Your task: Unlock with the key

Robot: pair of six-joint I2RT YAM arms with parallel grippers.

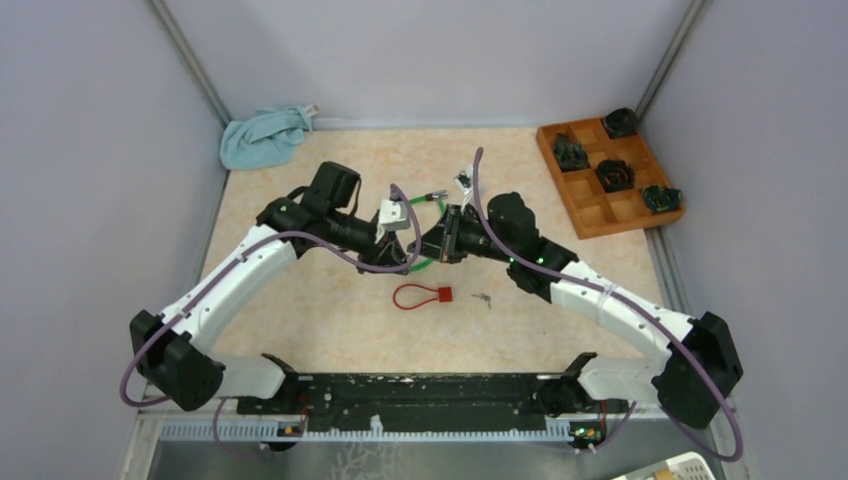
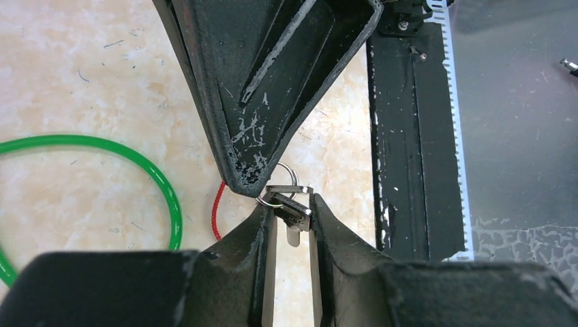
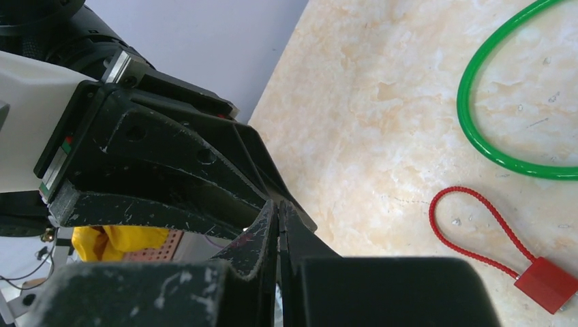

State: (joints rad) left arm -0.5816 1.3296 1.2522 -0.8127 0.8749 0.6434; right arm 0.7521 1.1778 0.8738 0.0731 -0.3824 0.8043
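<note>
My left gripper [image 2: 292, 204] is shut on a small silver key [image 2: 300, 216] that hangs on a key ring [image 2: 294, 176]. My right gripper [image 3: 279, 211] is shut, its tip pressed against that ring, and seems to pinch it. In the top view both grippers [image 1: 420, 240] [image 1: 434, 243] meet tip to tip above the table's middle. A red cable lock [image 1: 443, 294] lies flat on the table just in front of them; it also shows in the right wrist view [image 3: 545, 283]. A green cable loop [image 1: 417, 203] lies under the grippers and also shows in the left wrist view [image 2: 160, 180].
A second small key set [image 1: 484, 298] lies right of the red lock. A wooden compartment tray [image 1: 590, 215] with dark objects sits at the back right. A blue cloth [image 1: 262, 137] lies at the back left. The black base rail [image 1: 420, 385] runs along the near edge.
</note>
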